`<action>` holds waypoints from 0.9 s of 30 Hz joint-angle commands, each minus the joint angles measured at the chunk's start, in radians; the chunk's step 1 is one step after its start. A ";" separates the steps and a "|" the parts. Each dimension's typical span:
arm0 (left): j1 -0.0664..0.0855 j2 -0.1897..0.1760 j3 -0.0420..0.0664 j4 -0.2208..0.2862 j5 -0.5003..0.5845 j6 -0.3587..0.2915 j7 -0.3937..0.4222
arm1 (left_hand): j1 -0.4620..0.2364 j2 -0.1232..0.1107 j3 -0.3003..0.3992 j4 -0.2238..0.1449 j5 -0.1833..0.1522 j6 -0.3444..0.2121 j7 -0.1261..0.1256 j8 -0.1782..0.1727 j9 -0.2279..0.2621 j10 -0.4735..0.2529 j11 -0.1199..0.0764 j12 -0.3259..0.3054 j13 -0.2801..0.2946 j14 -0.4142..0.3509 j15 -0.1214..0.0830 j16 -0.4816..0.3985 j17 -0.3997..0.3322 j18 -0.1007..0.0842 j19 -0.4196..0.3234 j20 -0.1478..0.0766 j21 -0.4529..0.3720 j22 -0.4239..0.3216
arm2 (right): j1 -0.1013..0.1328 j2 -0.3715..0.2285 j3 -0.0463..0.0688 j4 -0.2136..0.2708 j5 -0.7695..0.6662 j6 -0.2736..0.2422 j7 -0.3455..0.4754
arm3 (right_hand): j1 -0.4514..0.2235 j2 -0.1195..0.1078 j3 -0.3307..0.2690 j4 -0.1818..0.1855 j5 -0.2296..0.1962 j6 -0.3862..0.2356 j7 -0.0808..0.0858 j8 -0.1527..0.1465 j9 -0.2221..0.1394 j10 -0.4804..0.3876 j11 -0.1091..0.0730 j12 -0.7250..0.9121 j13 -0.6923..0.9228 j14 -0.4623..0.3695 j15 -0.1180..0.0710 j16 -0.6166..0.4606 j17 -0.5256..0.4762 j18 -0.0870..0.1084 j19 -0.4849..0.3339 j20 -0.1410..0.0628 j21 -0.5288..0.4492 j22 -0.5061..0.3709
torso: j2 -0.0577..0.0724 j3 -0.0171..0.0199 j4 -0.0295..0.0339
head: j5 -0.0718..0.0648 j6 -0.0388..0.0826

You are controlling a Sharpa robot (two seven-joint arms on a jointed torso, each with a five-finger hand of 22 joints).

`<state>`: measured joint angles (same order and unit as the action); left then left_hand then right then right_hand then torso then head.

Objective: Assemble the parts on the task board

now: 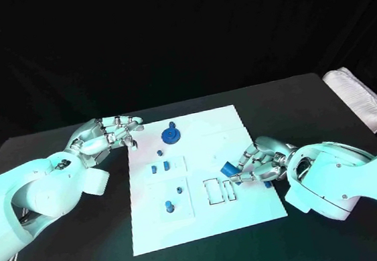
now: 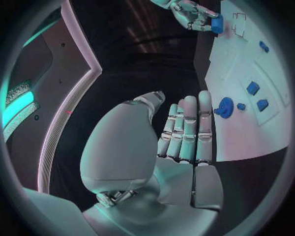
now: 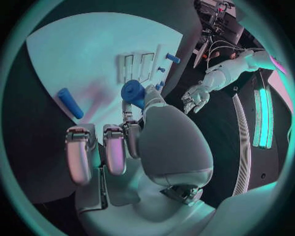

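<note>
black table (image 1: 73,258) — white task board (image 1: 218,132), dark backdrop

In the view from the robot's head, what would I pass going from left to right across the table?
Left hand → round blue part on the task board → blue part held by the right hand → white bundle at the table's edge.

White board (image 1: 237,214) on a black worktop (image 1: 310,93); blue parts (image 1: 171,134) on it. Both arms white, robot hands silver; the right robot hand (image 1: 258,163) pinches a blue part (image 1: 225,167).
</note>
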<state>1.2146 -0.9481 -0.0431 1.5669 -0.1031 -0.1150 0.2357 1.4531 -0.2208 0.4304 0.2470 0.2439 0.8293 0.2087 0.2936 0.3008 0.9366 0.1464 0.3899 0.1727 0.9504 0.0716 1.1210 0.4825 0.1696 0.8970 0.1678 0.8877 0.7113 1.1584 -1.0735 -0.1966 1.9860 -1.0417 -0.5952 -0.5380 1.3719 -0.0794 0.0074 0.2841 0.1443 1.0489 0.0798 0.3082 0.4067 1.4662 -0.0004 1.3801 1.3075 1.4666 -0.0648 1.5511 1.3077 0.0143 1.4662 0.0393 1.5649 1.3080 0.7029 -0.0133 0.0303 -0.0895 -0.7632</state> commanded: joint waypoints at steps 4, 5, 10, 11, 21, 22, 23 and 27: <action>0.000 0.003 0.001 0.003 0.005 0.017 0.005 | 0.007 0.005 -0.001 0.007 -0.001 -0.003 -0.002 0.007 -0.001 -0.005 -0.003 0.003 0.001 0.002 0.003 -0.007 0.001 0.015 0.005 0.004 -0.004 -0.001 | -0.018 0.043 -0.001 -0.017 0.053 0.048 0.008 | -0.050 -0.006 0.007 0.007 0.002 0.023 -0.008 0.001 0.000 0.008 -0.005 -0.012 0.094 0.094 -0.006 0.001 0.216 -0.014 0.105 -0.007 0.006 0.263 | 0.000 0.0009 0.0005 | 0.003 -0.001; 0.000 0.004 0.001 0.003 0.005 0.017 0.005 | 0.007 0.005 -0.001 0.007 -0.001 -0.003 -0.002 0.007 -0.001 -0.005 -0.003 0.003 0.001 0.002 0.003 -0.007 0.001 0.015 0.005 0.004 -0.004 -0.001 | -0.022 0.050 -0.001 -0.019 0.055 0.043 0.006 | -0.056 -0.005 0.009 0.007 0.002 0.023 -0.008 0.001 -0.001 0.007 -0.005 -0.016 0.091 0.093 -0.006 0.001 0.215 -0.014 0.105 -0.007 0.006 0.263 | 0.000 0.0010 0.0007 | 0.003 -0.001; 0.000 0.004 0.001 0.002 0.004 0.017 0.005 | 0.007 0.005 -0.001 0.007 -0.001 -0.003 -0.002 0.007 -0.001 -0.005 -0.003 0.003 0.001 0.002 0.003 -0.007 0.001 0.015 0.005 0.004 -0.004 -0.001 | -0.033 0.079 -0.001 -0.029 0.064 0.020 0.002 | -0.077 -0.008 0.011 0.007 0.002 0.026 -0.009 0.001 -0.001 0.006 -0.006 -0.023 0.088 0.094 -0.006 0.001 0.217 -0.014 0.105 -0.007 0.006 0.263 | 0.001 0.0010 0.0006 | 0.008 -0.002; 0.000 0.004 0.001 0.002 0.004 0.017 0.005 | 0.007 0.005 -0.001 0.007 -0.001 -0.003 -0.002 0.007 -0.001 -0.005 -0.003 0.003 0.001 0.002 0.003 -0.007 0.001 0.015 0.005 0.004 -0.004 -0.001 | -0.034 0.083 -0.001 -0.031 0.064 0.017 0.001 | -0.078 -0.009 0.011 0.007 0.002 0.026 -0.009 0.001 -0.001 0.007 -0.006 -0.023 0.088 0.094 -0.006 0.001 0.217 -0.014 0.105 -0.007 0.006 0.263 | 0.001 0.0007 0.0003 | 0.008 -0.002; 0.000 0.003 0.001 0.002 0.004 0.017 0.004 | 0.007 0.005 -0.001 0.007 -0.001 -0.003 -0.002 0.007 -0.001 -0.005 -0.003 0.003 0.001 0.002 0.003 -0.007 0.001 0.015 0.005 0.004 -0.004 -0.001 | -0.038 0.101 -0.001 -0.041 0.048 -0.005 -0.005 | -0.088 -0.012 0.014 0.006 0.002 0.031 -0.010 0.002 -0.001 0.011 -0.007 -0.018 0.093 0.095 -0.007 0.003 0.220 -0.014 0.105 -0.007 0.006 0.263 | 0.001 0.0014 -0.0006 | 0.012 -0.004; 0.000 0.003 0.001 0.002 0.004 0.017 0.004 | 0.007 0.005 -0.001 0.007 -0.001 -0.003 -0.002 0.007 -0.001 -0.005 -0.003 0.003 0.001 0.002 0.003 -0.007 0.001 0.015 0.005 0.004 -0.004 -0.001 | -0.038 0.102 -0.001 -0.041 0.047 -0.004 -0.006 | -0.088 -0.012 0.014 0.006 0.002 0.031 -0.010 0.002 -0.001 0.011 -0.007 -0.018 0.093 0.095 -0.007 0.003 0.220 -0.014 0.105 -0.007 0.006 0.263 | 0.001 0.0015 -0.0006 | 0.013 -0.004; 0.000 0.003 0.001 0.002 0.004 0.016 0.004 | 0.007 0.005 -0.001 0.007 -0.001 -0.003 -0.002 0.007 -0.001 -0.005 -0.003 0.003 0.001 0.002 0.003 -0.007 0.001 0.015 0.005 0.004 -0.004 -0.001 | -0.038 0.103 -0.001 -0.042 0.046 -0.002 -0.008 | -0.092 -0.013 0.015 0.007 0.002 0.032 -0.010 0.002 -0.001 0.011 -0.007 -0.018 0.093 0.095 -0.007 0.003 0.220 -0.014 0.105 -0.007 0.006 0.263 | 0.001 0.0015 -0.0005 | 0.013 -0.004; 0.000 0.002 0.001 0.002 0.004 0.016 0.004 | 0.007 0.005 -0.001 0.007 -0.001 -0.003 -0.002 0.007 -0.001 -0.005 -0.003 0.003 0.001 0.002 0.003 -0.007 0.001 0.015 0.005 0.004 -0.004 -0.001 | -0.038 0.109 -0.001 -0.047 0.041 0.008 -0.013 | -0.106 -0.018 0.017 0.007 0.002 0.033 -0.011 0.002 -0.001 0.013 -0.008 -0.019 0.094 0.095 -0.008 0.003 0.221 -0.014 0.105 -0.007 0.006 0.263 | 0.001 0.0013 -0.0009 | 0.015 -0.005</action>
<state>1.2147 -0.9469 -0.0431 1.5670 -0.1030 -0.1141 0.2348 1.4531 -0.2208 0.4305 0.2470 0.2439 0.8293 0.2087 0.2936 0.3008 0.9366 0.1464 0.3899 0.1726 0.9504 0.0716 1.1210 0.4823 0.1696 0.8970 0.1678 0.8877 0.7113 1.1216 -0.9676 -0.1979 1.9395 -0.9883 -0.5935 -0.5463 1.2753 -0.0981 0.0198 0.2909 0.1425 1.0654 0.0790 0.3090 0.4064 1.4661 -0.0002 1.3627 1.3073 1.4665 -0.0647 1.5511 1.3076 0.0143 1.4662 0.0394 1.5648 1.3076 0.7042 -0.0122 0.0298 -0.0759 -0.7677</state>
